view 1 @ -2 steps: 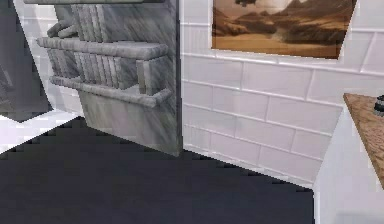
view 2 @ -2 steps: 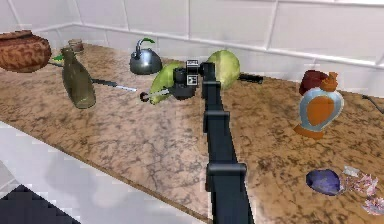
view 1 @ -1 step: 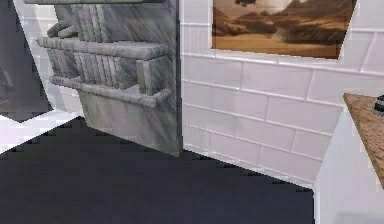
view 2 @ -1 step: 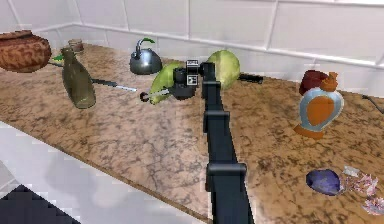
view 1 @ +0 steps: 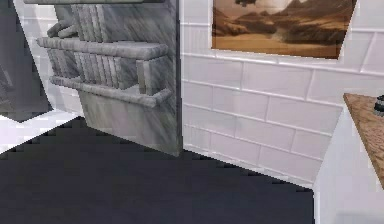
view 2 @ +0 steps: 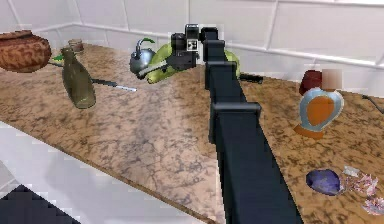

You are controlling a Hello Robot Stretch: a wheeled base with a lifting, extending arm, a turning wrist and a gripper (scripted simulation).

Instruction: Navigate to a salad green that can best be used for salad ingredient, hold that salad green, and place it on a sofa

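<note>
Item: salad green (view 2: 158,73), leafy, lime-col., lying on brown stone bench (view 2: 150,130) nr back wall, approx. 12 o'clock in arm side view. Claw (view 2: 172,60) at far end of arm (view 2: 240,140), right at the green. Claw spread: can't tell. Load: can't tell, since the green lies on bench at/behind it. Adj.: grey kettle (view 2: 143,55) at claw's 9 o'clock, green bottle (view 2: 78,80) at 8, orange-blue flask (view 2: 317,108) at 4. Step, est.: grasp. Rec.: seat fingers round leaf bulk, lift straight up clear of kettle before retracting.
</note>
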